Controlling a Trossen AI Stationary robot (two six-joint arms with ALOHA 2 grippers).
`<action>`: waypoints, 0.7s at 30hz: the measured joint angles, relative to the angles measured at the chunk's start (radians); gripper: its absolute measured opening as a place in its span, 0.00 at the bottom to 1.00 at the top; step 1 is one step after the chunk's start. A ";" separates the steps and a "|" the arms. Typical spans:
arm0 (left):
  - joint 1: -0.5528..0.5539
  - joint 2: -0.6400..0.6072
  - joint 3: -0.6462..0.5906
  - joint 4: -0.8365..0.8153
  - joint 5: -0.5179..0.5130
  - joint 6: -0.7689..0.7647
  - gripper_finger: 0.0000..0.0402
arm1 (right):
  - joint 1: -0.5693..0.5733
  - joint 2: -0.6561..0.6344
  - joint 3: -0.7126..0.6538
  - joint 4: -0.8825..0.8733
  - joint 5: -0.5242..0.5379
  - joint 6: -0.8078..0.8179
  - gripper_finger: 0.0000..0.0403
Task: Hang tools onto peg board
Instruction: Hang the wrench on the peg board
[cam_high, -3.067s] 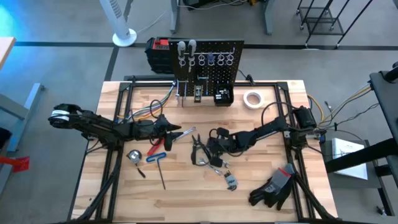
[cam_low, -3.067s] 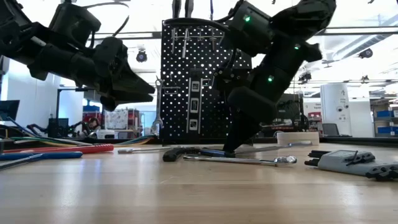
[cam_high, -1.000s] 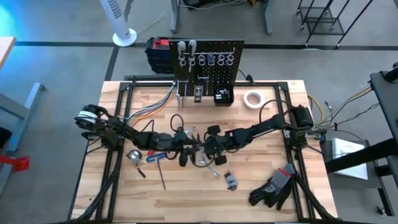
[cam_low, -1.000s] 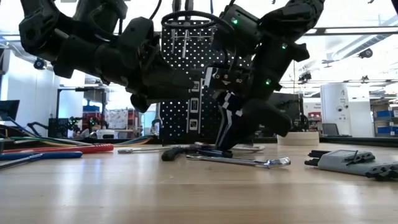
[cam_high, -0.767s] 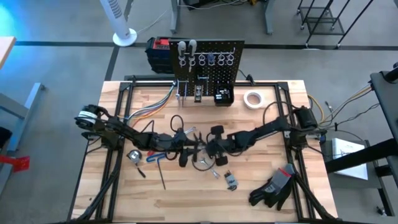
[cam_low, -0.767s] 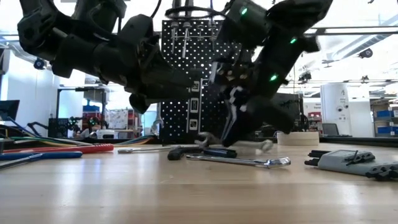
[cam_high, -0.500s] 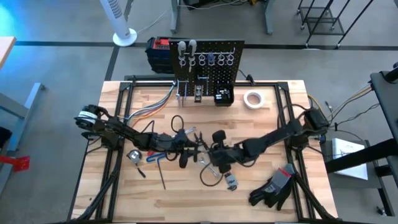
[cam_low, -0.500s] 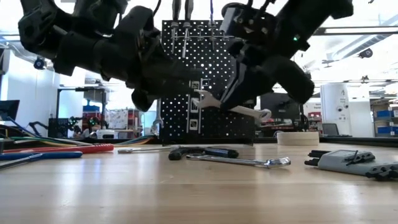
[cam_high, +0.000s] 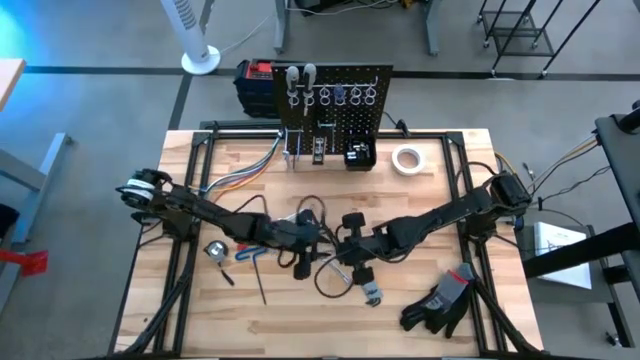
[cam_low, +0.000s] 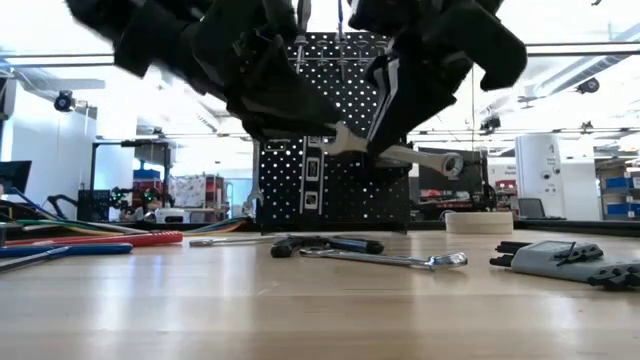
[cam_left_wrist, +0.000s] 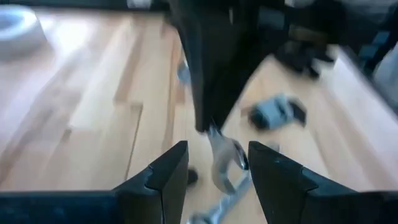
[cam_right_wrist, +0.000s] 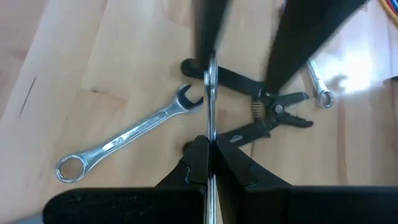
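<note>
My right gripper is shut on a silver wrench and holds it above the table's middle. The wrench's ring end points one way and its open end the other. My left gripper is open. Its fingers stand on either side of the wrench's open end, and I see no touch. In the high view my left gripper is close to the left of the right one. The peg board stands upright at the far edge with tools in its ring hooks. My right gripper pinches the wrench's shaft by its flat faces between the two fingers. The fingers come from above and lie across the wrench. The wrench is lifted clear of the table and is nearly level, its ring end a little lower.
Below the grippers lie another wrench, black pliers and a small wrench. Black gloves lie at the near right, a white tape roll at the far right, and red and blue handles to the left.
My right gripper has risen with the silver wrench and gone a little toward the near edge. The wrench has been lifted off the table and now hangs clear. My left gripper has gone toward the right and closer to the wrench's open end.
</note>
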 joint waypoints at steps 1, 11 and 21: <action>0.000 0.001 0.036 -0.084 0.000 0.000 0.39 | -0.001 0.000 0.008 -0.007 0.001 0.000 0.00; 0.000 0.059 0.249 -0.395 -0.015 0.013 0.39 | 0.000 0.000 0.028 -0.013 0.006 0.008 0.00; 0.003 0.073 0.266 -0.427 -0.001 0.008 0.17 | 0.001 0.000 0.027 -0.012 0.013 0.011 0.00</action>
